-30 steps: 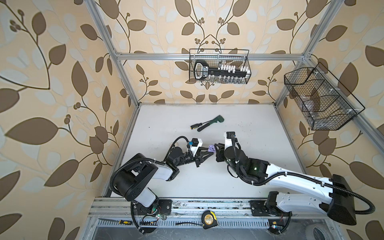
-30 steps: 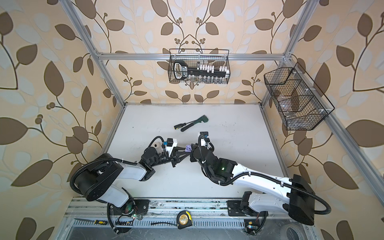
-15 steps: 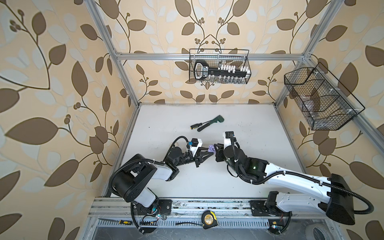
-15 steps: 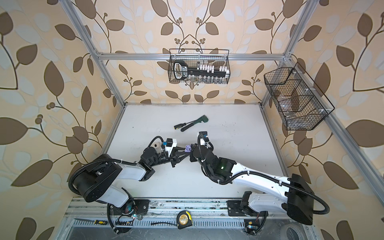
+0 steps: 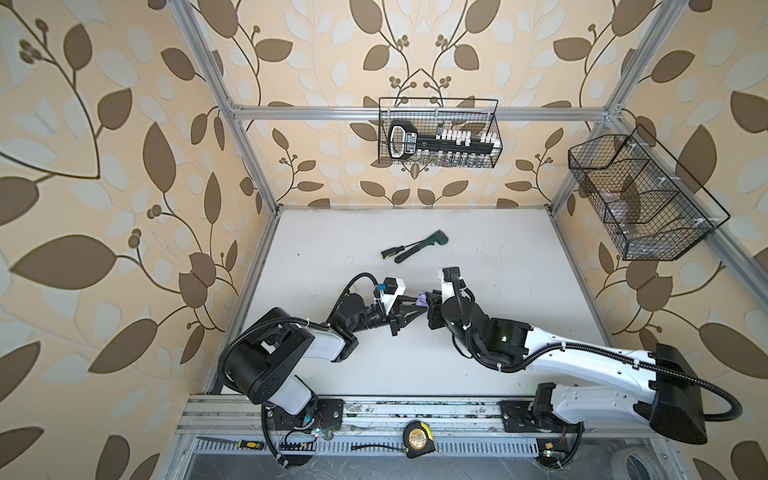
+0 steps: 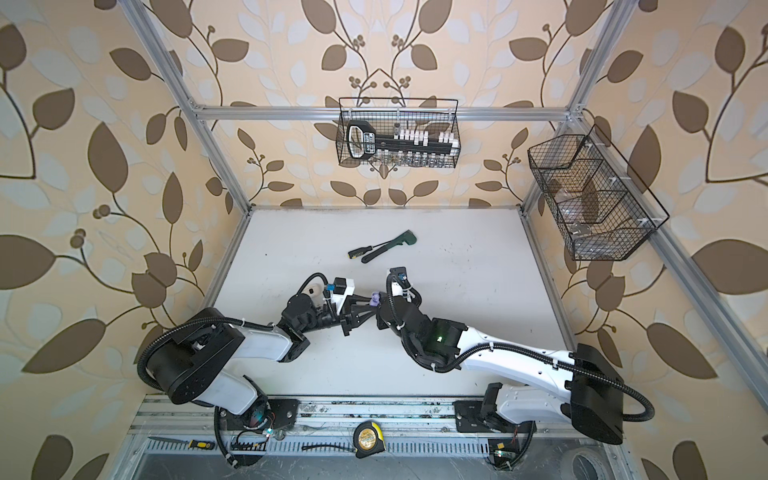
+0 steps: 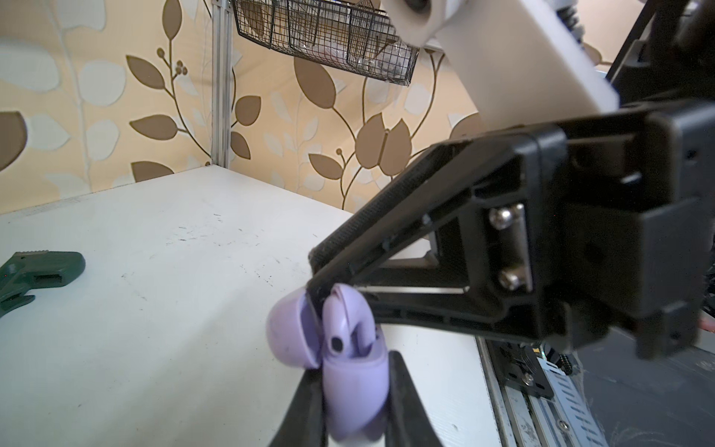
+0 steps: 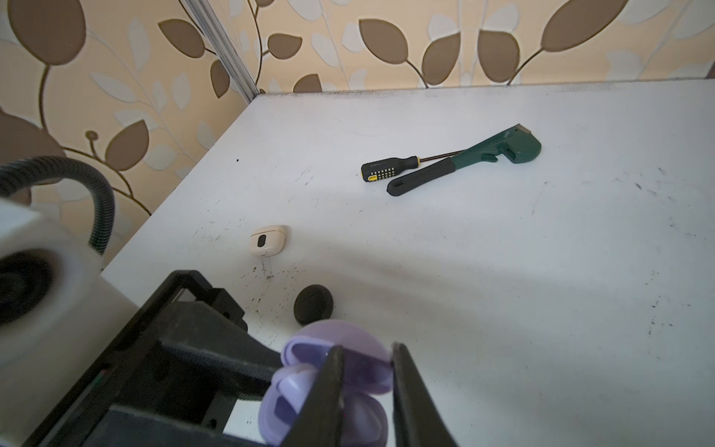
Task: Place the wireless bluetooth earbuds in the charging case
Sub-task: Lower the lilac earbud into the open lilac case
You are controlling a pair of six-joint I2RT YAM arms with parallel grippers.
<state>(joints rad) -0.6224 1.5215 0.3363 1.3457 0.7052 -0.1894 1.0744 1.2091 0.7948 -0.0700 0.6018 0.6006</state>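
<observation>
Insertion is the step in hand, by my reading, and for one bud it looks close to finished. On my left side, my left gripper (image 7: 352,363) is clamped on the lilac plastic charging case (image 7: 356,398), one finger on each flank of its rounded body; its domed lid (image 7: 288,333) hangs open just beyond those fingertips. A small lilac stemmed earbud (image 7: 342,323) stands in the mouth of the case, just past my left fingertips; its stem is down in the well and its head is proud of the rim.

My right gripper (image 8: 367,348) meets it from the opposite side, fingers (image 8: 329,387) a narrow way apart; one tip touches the bud, wedged between it and the lid. Whether those fingers pinch the bud or only bear on it, I cannot tell.

The next move, I judge, is a short push along the stem until the head sits flush; my left clamp must hold firm against it, and my right tips must then back out without catching the lid. I cannot see whether the second well is filled.

Beyond my right fingertips, on the white tabletop (image 8: 503,290), lie a closed cream rounded case (image 8: 267,242), then a black round case (image 8: 313,303) nearer the tips. Well past both lie a black-handled screwdriver (image 8: 387,170) and a green hand tool (image 8: 503,147).
</observation>
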